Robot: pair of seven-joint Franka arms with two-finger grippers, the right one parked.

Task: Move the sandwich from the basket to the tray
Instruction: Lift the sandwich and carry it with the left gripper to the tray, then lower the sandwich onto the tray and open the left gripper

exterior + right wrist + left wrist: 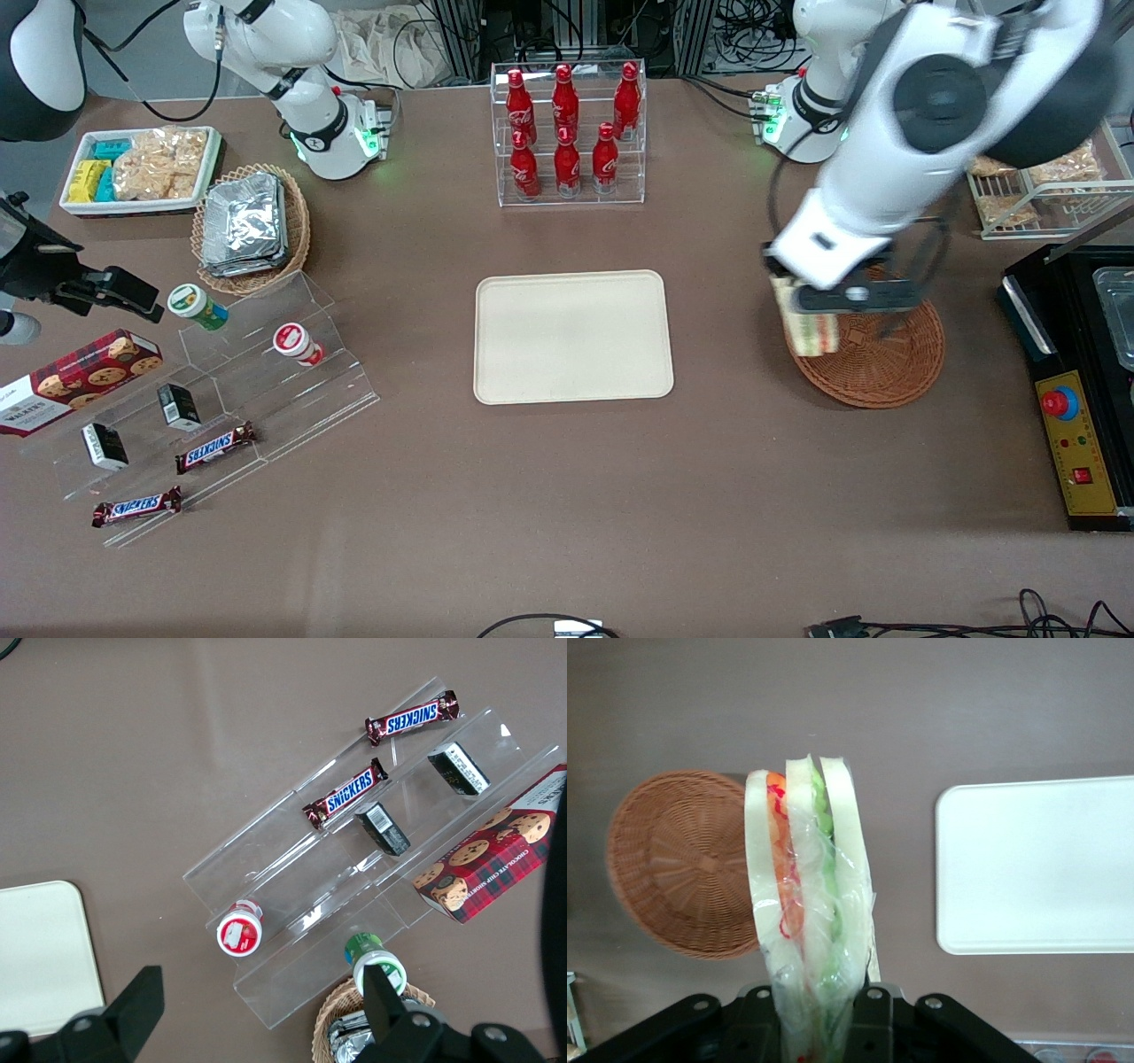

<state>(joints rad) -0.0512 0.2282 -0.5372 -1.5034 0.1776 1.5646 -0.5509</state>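
- Sandwich [811, 330] hanging clamped in the pincer [824, 306], lifted over the basket's [886, 363] edge at centre right of the front view.
- Pinching the wrapped wedge between pressed fingers, long axis pointing straight away from the pincer [819, 1010] in the wrist view.
- Leaving the basket [682, 864] bare, apparently clear of the wicker.
- Facing the tray [572, 337], lying well apart at frame centre on the counter [567, 514], bare.
- Needing, likely, a sideways carry toward frame centre, then lowering.

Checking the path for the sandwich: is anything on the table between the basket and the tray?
No. The front view shows only bare brown table between the basket and the tray. The hand holds the sandwich above the basket's tray-side rim.
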